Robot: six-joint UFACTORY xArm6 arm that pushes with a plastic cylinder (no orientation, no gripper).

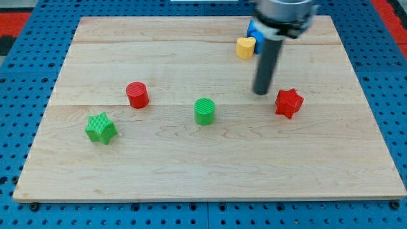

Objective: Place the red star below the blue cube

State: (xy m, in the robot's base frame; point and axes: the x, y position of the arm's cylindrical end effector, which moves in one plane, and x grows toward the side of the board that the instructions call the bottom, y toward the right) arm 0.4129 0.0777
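The red star-shaped block (289, 103) lies on the pale wooden worktop (210, 172) in the right half of the frame, a little above mid-height. My tip (261, 93), the lower end of my straight dark rod, stands just beside it to the upper left, close but with a thin strip of wood showing between them. I carry no gripper, so there are no jaws to be spread or pressed together.

The blue cube (254, 28) sits near the upper edge of the worktop, above the star and somewhat to the left; my arm's dark housing covers most of it, leaving only its left side showing. The yellow heart-shaped block (245, 47) rests against the cube's lower left.

Further left, the green cylinder (205, 111) stands near the frame's centre, well apart from the star. The red cylinder (137, 95) is left of that, slightly higher. The green star-shaped block (101, 128) lies lower left of the red cylinder.
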